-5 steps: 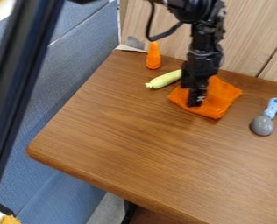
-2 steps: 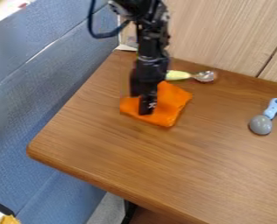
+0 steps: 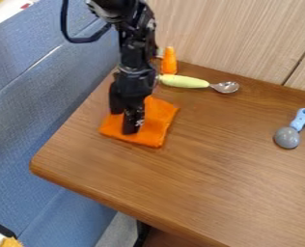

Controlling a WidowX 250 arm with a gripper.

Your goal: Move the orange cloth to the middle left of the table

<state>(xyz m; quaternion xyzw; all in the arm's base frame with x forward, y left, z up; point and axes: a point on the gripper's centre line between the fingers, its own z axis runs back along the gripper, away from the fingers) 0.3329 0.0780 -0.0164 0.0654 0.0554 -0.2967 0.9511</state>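
Black gripper (image 3: 127, 123) hangs down over the left part of the table (image 3: 213, 171), with its tip at the orange cloth (image 3: 158, 121). One cannot tell if the gripper stands wide or narrow, or if it has some of the cloth in its grip. The arm (image 3: 135, 50) comes from the top edge of the view, left of its middle. The orange cloth lies on the wooden table top, in the left part and near the slanting left edge; it spreads out on both sides of the gripper, with more of it to the right. Above the cloth in the view is a spoon (image 3: 186, 82) with pale green handle, its metal bowl pointing to the right. Just beside this handle, toward the wooden panel (image 3: 245, 36), is an orange cone-like object (image 3: 169, 61). Well apart from them, at the right side of the table, lies an object with blue handle and grey round head (image 3: 288, 137). Along the left of the table is a blue padded surface (image 3: 26, 96).
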